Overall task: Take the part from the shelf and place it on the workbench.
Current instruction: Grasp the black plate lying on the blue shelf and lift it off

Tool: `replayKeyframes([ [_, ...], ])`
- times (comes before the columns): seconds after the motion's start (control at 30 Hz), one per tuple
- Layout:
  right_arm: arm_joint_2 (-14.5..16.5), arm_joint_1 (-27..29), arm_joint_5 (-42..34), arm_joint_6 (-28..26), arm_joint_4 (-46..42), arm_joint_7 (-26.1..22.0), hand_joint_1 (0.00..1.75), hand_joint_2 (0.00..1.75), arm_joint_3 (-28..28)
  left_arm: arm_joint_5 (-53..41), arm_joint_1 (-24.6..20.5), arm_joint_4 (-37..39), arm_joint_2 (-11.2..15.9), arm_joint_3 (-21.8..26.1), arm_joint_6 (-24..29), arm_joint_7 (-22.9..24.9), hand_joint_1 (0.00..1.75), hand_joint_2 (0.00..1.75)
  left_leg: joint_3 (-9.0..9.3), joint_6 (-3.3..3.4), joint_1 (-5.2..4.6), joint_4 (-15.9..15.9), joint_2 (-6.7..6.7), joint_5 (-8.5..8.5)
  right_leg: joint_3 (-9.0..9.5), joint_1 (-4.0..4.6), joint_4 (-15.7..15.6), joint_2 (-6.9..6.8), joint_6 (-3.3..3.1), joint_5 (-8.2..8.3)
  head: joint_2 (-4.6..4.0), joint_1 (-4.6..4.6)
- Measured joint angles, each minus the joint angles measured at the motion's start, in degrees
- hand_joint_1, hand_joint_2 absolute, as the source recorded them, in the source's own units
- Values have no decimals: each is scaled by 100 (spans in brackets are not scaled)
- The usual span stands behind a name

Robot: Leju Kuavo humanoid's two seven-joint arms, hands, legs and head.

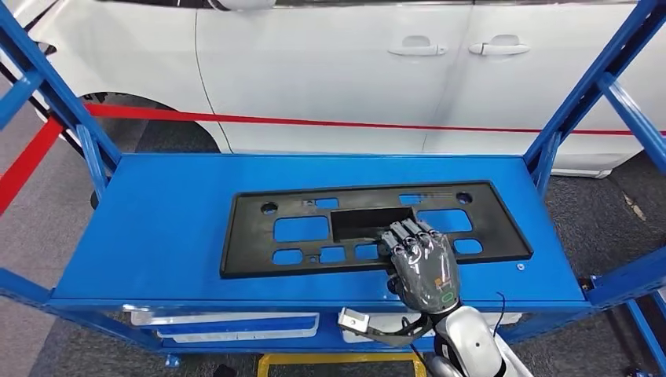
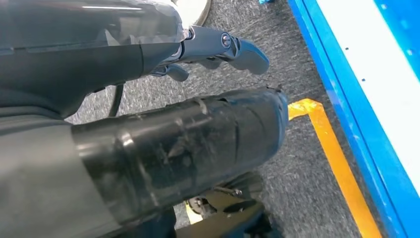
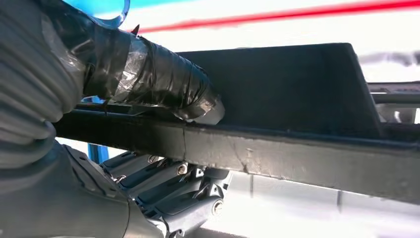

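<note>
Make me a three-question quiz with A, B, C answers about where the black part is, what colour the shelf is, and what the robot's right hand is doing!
1. Where is the black part?
A. On the floor
B. Above the top of the shelf
C. On the car's roof

2. What colour is the shelf?
A. Blue
B. Green
C. Yellow

3. What is the right robot hand doing?
A. Hanging far from the part
B. Holding a cup
C. Gripping the part's near edge

Answers:
1. B, the head view shows the part held above the shelf top, in front of the white car.
2. A, the top and the posts are blue.
3. C, the right wrist view shows the thumb under the part's edge and the fingers over it.
</note>
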Motion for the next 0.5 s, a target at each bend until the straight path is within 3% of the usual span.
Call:
replayKeyframes([
  [0.07, 44, -104, 165, -28, -75, 97, 175, 175, 108, -2, -1, 1, 0, -1, 0, 10, 0, 0, -358, -48, 20, 731, 1, -332, -1, 5, -2, -6, -18, 1, 0, -4],
  [0.1, 62, -132, 200, -30, -98, 123, 175, 175, 149, -3, 3, 1, 0, -1, -1, 15, 0, 0, -487, -70, 31, 978, 2, -390, -4, 6, 6, -7, -18, -4, 0, -4],
  [0.13, 71, -153, 234, -34, -115, 143, 175, 175, 188, -5, 7, 1, 1, -2, -3, 20, 0, 0, -522, -88, 41, 1028, 3, -335, -4, 4, 17, -8, -15, -11, 0, -4],
  [0.17, 77, -181, 276, -40, -128, 168, 175, 175, 229, -8, 9, 1, 2, -2, -6, 25, 0, 0, -445, -99, 52, 850, 5, -176, -4, 0, 36, -6, -6, -22, 0, -4],
  [0.2, 86, -222, 327, -47, -142, 195, 175, 175, 281, -12, 7, 0, 3, -2, -12, 29, 0, 0, -272, -103, 62, 487, 9, 44, -7, -4, 66, -1, 10, -41, 0, -4],
  [0.27, 128, -337, 422, -56, -182, 257, 175, 175, 400, -19, -7, -1, 7, -4, -32, 34, 0, 0, 55, -72, 63, -201, 12, 306, -37, 6, 154, 13, 62, -90, 0, -2],
  [0.3, 160, -406, 453, -56, -207, 278, 175, 175, 468, -21, -15, -1, 8, -6, -43, 37, 0, 0, 131, -44, 58, -376, 10, 345, -60, 15, 191, 19, 91, -106, 0, -1],
  [0.4, 281, -593, 494, -51, -283, 320, 175, 175, 697, -20, -23, 0, 10, -10, -69, 45, 0, 0, 131, 56, 43, -439, 1, 361, -96, 13, 222, 24, 178, -113, 0, 1],
  [0.47, 357, -687, 497, -44, -324, 334, 175, 175, 832, -17, -33, 0, 8, -11, -99, 20, 0, 87, 137, 123, 63, -474, 3, 392, -166, -5, 389, 22, 239, -245, 0, 3],
  [0.5, 385, -732, 491, -40, -335, 337, 175, 175, 887, -15, -38, -1, 7, -12, -131, -14, 0, 131, 139, 145, 74, -486, 5, 401, -274, -16, 632, 21, 267, -397, 0, 5],
])
